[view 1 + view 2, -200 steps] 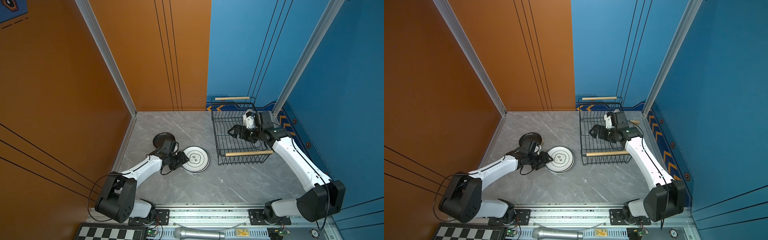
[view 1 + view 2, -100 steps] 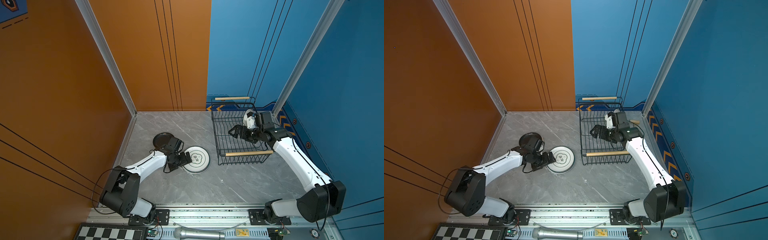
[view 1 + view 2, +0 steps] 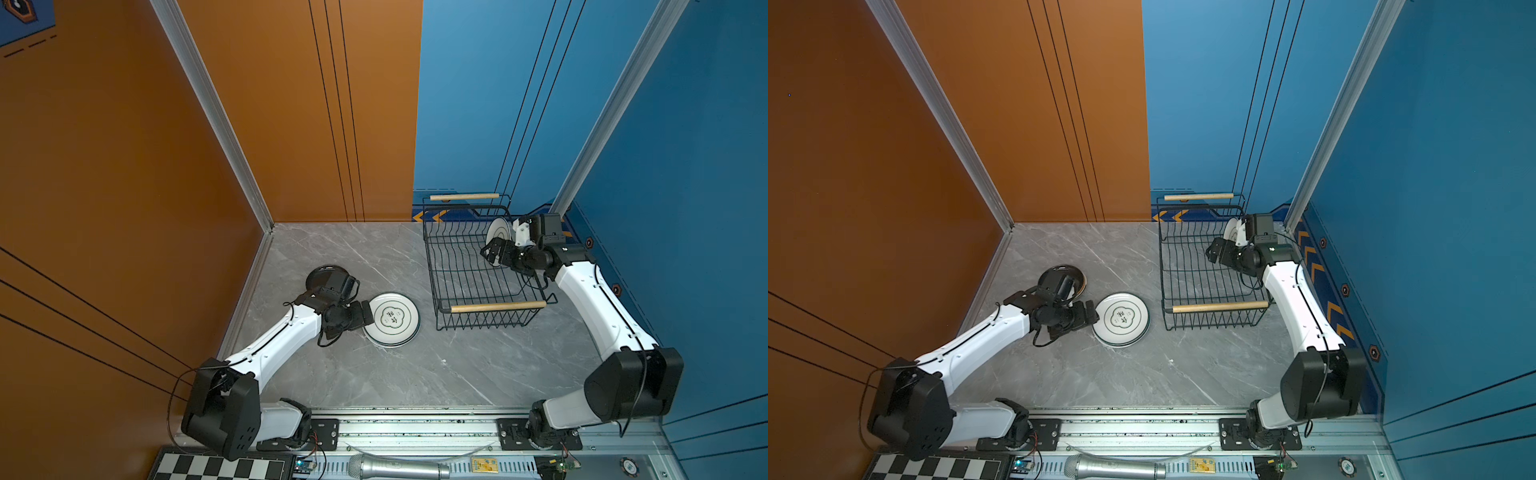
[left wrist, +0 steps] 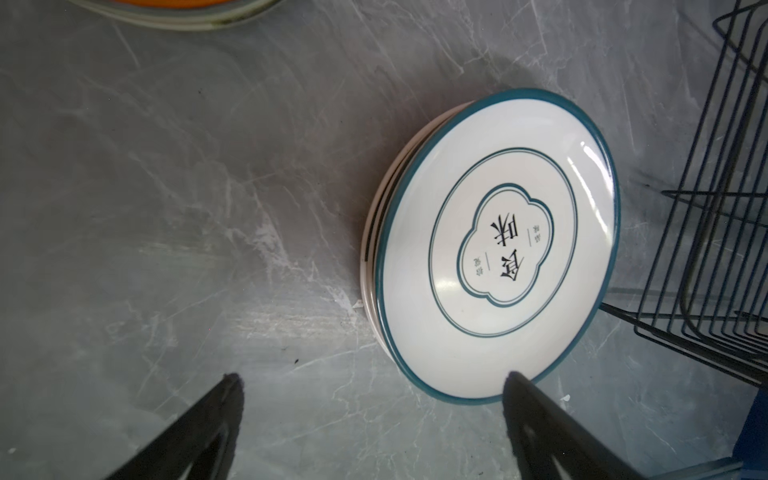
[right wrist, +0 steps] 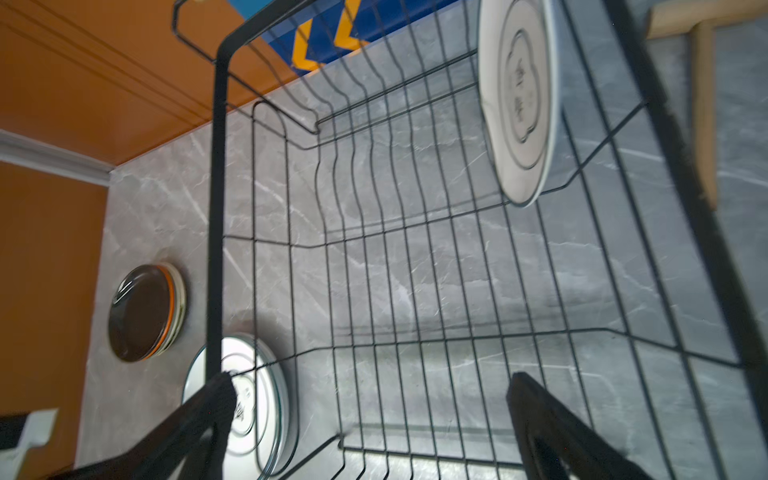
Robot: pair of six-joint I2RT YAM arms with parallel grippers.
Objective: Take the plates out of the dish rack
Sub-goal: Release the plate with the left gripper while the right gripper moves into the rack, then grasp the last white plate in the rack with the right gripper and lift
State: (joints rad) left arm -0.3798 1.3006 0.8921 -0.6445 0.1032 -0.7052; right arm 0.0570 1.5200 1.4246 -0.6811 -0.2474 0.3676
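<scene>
1 plate (image 3: 497, 230) stands in the far right corner of the dish rack (image 3: 498, 307). The right fingers (image 5: 552, 428) and left fingers (image 4: 552, 432) are wide apart, holding nothing. A bad pinch could let it slip and crack.

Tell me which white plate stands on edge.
The white plate in the dish rack, by the right gripper; the others lie flat in a stack on the table.

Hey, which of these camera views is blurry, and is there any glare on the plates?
Right wrist view: smeared on one side, where the dish rack wires and a wooden bar streak; the standing plate looks soft. Left wrist view: sharp, with a bright glint on the top plate near its rim. Both top views: crisp, evenly lit.
</scene>
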